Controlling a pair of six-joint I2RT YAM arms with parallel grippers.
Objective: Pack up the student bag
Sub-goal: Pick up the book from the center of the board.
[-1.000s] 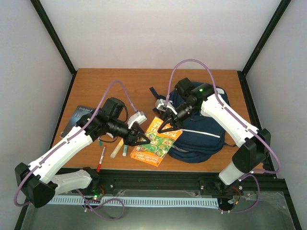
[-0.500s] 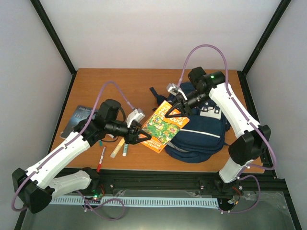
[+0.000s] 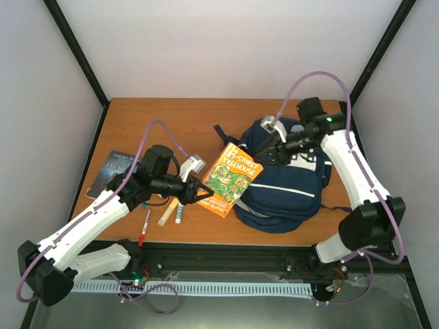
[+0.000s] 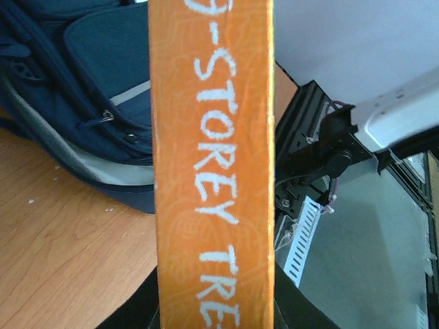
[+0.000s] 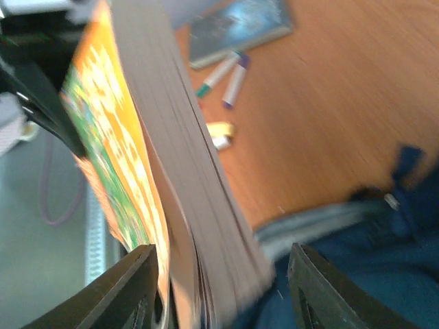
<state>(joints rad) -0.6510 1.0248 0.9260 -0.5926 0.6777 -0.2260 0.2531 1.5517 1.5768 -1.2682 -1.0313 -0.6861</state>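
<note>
On the wooden table (image 3: 171, 123) of a two-arm rig, the student bag (image 3: 291, 195) lies slumped at about 4 o'clock from the table's centre, its top toward the far edge. The left gripper (image 3: 201, 192) is clamped on the lower edge of an orange paperback (image 3: 232, 179), holding it raised and tilted against the bag's 9 o'clock flank. The right gripper (image 3: 269, 151) hangs over the bag's top, its jaws spread and gripping nothing. It is probably there to open or steady the bag's mouth so the book can slide in, though no opening shows from above. The left wrist camera gives what the overhead cannot: the spine lettering, "-STOREY TRE", running down the frame, with the bag's front pockets and zip pulls just behind it. The right wrist view, blurred, looks along the book's page edges, which stand between its two wide-set fingers (image 5: 120, 288). Whether either finger touches the cover cannot be told. Only the overhead view shows the whole layout: a dark-covered book (image 3: 113, 168) at 9 o'clock, and a red pen (image 3: 145, 226) and two pale markers (image 3: 171, 213) near 7 o'clock, all waiting outside the bag.
</note>
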